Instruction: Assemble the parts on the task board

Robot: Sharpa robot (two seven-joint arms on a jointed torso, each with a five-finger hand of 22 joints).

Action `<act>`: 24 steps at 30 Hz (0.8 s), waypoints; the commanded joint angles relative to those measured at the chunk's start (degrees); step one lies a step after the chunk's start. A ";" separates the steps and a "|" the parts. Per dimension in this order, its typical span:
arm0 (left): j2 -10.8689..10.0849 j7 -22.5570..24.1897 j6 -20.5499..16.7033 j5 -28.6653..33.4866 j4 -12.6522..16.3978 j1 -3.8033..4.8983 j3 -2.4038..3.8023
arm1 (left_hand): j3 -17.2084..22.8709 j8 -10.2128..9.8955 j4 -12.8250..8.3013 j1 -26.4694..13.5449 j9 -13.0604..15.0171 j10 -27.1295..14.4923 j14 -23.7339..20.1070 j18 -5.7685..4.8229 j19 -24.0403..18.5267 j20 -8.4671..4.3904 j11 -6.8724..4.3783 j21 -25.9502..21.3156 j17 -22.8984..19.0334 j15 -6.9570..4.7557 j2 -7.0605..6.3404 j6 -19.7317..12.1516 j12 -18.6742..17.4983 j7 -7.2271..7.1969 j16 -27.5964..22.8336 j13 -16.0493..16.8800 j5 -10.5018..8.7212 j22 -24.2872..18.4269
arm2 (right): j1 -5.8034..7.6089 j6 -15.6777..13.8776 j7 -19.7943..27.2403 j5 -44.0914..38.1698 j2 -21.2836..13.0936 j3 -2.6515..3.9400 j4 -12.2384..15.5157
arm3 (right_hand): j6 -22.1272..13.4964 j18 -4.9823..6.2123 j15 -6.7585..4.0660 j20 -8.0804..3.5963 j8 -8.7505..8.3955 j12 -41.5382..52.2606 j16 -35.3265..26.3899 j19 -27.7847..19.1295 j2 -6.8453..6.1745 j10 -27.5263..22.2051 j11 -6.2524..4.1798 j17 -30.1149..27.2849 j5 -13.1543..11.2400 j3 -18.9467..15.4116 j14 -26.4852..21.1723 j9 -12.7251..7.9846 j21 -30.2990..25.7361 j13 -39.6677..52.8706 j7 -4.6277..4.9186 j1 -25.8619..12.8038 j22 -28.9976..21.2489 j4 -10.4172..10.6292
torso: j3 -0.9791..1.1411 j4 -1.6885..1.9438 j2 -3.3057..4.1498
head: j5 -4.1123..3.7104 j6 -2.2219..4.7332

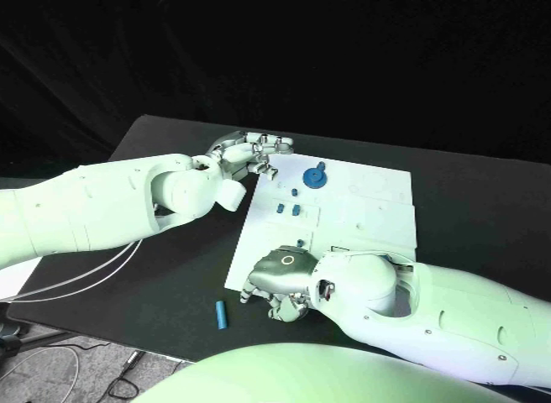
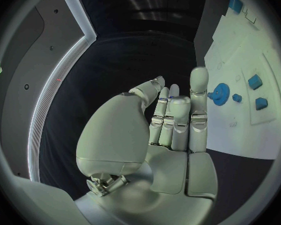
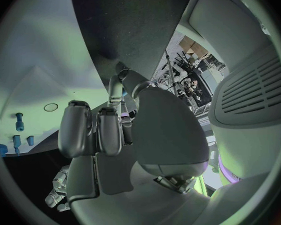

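1. Nearest, a blue part (image 1: 221, 314) lies alone on the black table (image 1: 154, 277), off the board and just beside the right hand (image 1: 280, 285).
2. That right hand hovers at the near left corner of the task board (image 1: 360, 210), fingers curled in; whether it holds anything I cannot tell.
3. Further on, 4 small blue parts (image 1: 289, 201) sit on the board.
4. Beyond them a blue round part (image 1: 314, 176) stands near the far edge.
5. Farthest, the left hand (image 1: 254, 154) hovers at the board's far left corner, fingers straight, holding nothing.

Gear (image 1: 314, 176) at the task board's (image 1: 385, 210) far-left corner — loose part (image 1: 221, 314) on the table (image 1: 166, 294).
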 commanded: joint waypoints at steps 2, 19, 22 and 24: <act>0.09 0.07 1.04 -0.18 0.21 -0.05 0.04 | -0.03 0.19 -0.35 0.69 -0.02 -0.57 -0.53 0.34 -0.54 0.04 -0.02 -0.29 -0.10 0.06 0.01 -0.26 0.40 0.25 0.28 -0.06 0.07 -0.15 | -0.12 -1.29 1.52 -2.11 0.45 -0.10 -0.13 | 0.37 -1.16 -0.33 -0.48 -0.08 31.56 0.31 0.16 1.80 4.72 -3.88 0.14 -0.40 0.70 3.41 0.12 0.33 53.56 -0.32 0.43 0.19 -0.03 | -0.05 0.09 0.01 | 0.17 0.01; -0.05 0.23 0.71 -0.18 0.35 -0.04 0.04 | -0.03 0.23 -0.38 0.73 -0.01 -0.60 -0.52 0.34 -0.54 0.04 -0.03 -0.28 -0.04 0.07 0.06 -0.24 0.44 0.23 0.32 -0.06 0.08 -0.15 | -0.17 -10.02 4.97 4.25 -1.10 -0.16 0.30 | 11.90 -1.37 1.16 0.64 4.96 34.05 1.31 0.51 7.42 6.50 -1.96 1.38 -1.15 4.66 3.63 2.62 1.22 57.16 1.63 -1.67 1.38 1.53 | 0.05 0.05 0.01 | 0.83 0.01; -0.03 0.24 0.69 -0.18 0.34 -0.04 0.04 | -0.03 0.23 -0.38 0.73 -0.01 -0.60 -0.52 0.34 -0.54 0.04 -0.03 -0.28 -0.04 0.07 0.06 -0.24 0.44 0.23 0.32 -0.06 0.08 -0.15 | -0.18 -9.73 4.82 4.57 -1.12 -0.16 0.25 | 11.87 -1.37 1.18 0.66 4.95 33.78 1.33 0.51 7.26 6.28 -1.93 1.39 -1.12 4.73 3.63 2.66 1.23 56.88 1.67 -1.77 1.40 1.44 | -0.01 -0.01 -0.02 | 0.86 0.01; -0.03 0.24 0.67 -0.18 0.34 -0.04 0.04 | -0.03 0.23 -0.38 0.73 -0.01 -0.60 -0.52 0.34 -0.54 0.04 -0.03 -0.28 -0.04 0.07 0.06 -0.24 0.44 0.23 0.32 -0.06 0.08 -0.15 | -0.18 -9.37 4.70 4.66 -1.06 -0.16 0.14 | 11.80 -1.37 1.20 0.68 4.92 33.57 1.33 0.50 7.10 6.12 -1.89 1.39 -1.12 4.76 3.63 2.68 1.23 56.67 1.72 -1.88 1.40 1.38 | -0.03 0.00 -0.01 | 0.88 0.01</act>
